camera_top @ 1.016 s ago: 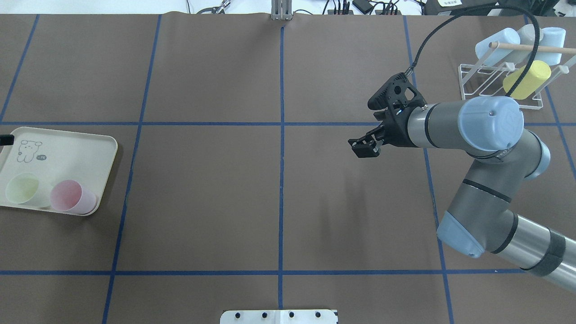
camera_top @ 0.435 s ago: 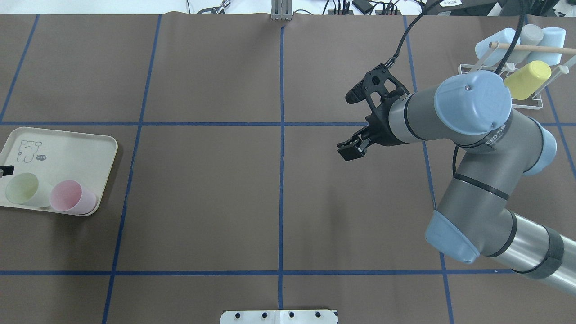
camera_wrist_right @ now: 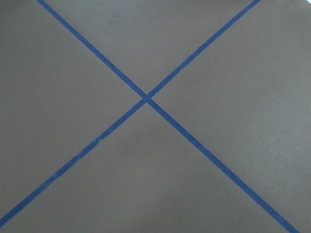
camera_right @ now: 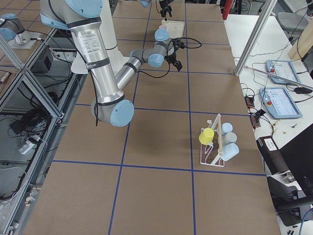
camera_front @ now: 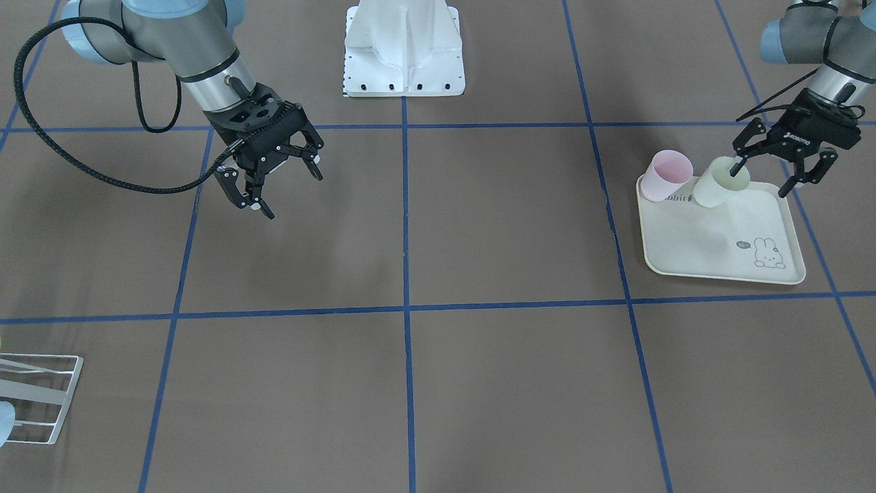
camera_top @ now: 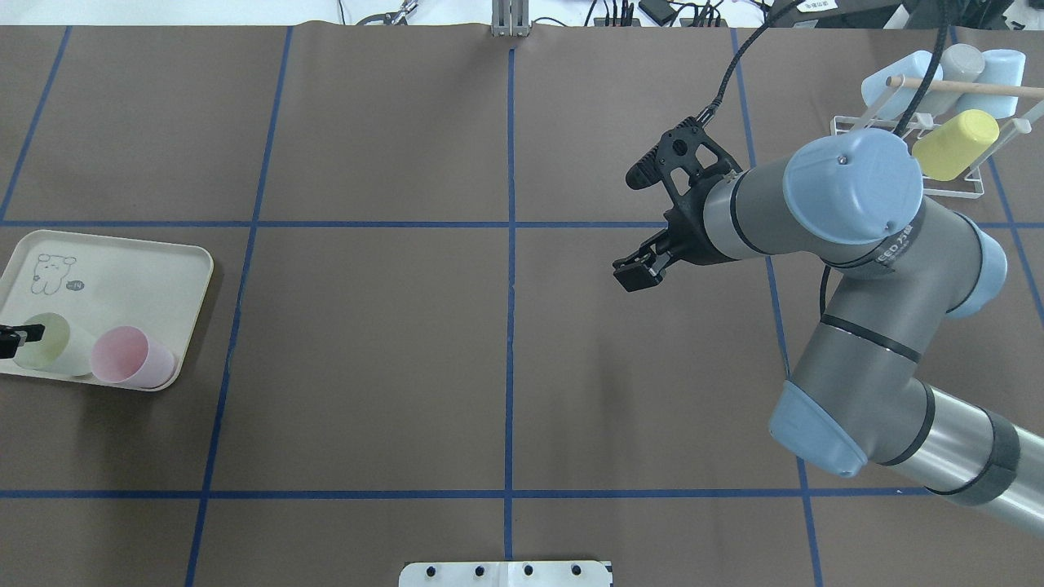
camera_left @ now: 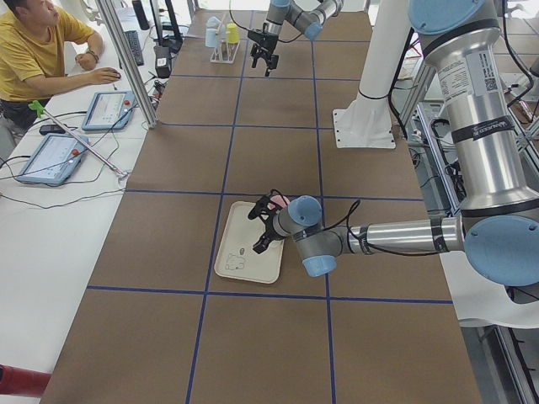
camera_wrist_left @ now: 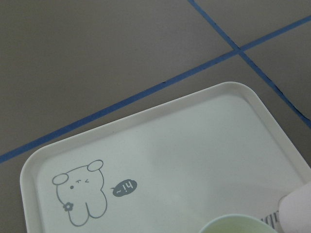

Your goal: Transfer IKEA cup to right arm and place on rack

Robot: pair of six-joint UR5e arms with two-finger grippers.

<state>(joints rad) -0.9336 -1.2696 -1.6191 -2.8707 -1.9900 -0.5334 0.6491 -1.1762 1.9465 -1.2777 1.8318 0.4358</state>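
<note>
Fingers [camera_top: 24, 332] of left gripper [camera_front: 758, 182] spread, mostly cut off at overhead view's edge; one tip over mouth of pale green cup [camera_front: 718, 183], contact unclear. Cup upright on cream tray [camera_front: 718, 260], beside pink cup [camera_front: 667, 174]. Right gripper [camera_front: 291, 194] splayed mid-table. Rack [camera_top: 852, 151] far right, partly hidden behind right arm [camera_top: 856, 244].

Overhead, the left gripper [camera_front: 758, 182] is nearly all cut off at the edge beside the tray [camera_top: 122, 261]. The left wrist view crops the green cup [camera_wrist_left: 238, 224] and pink cup [camera_wrist_left: 297, 209] on the tray. Well apart from the tray, the front view's edge cuts the rack [camera_front: 41, 397].
</note>
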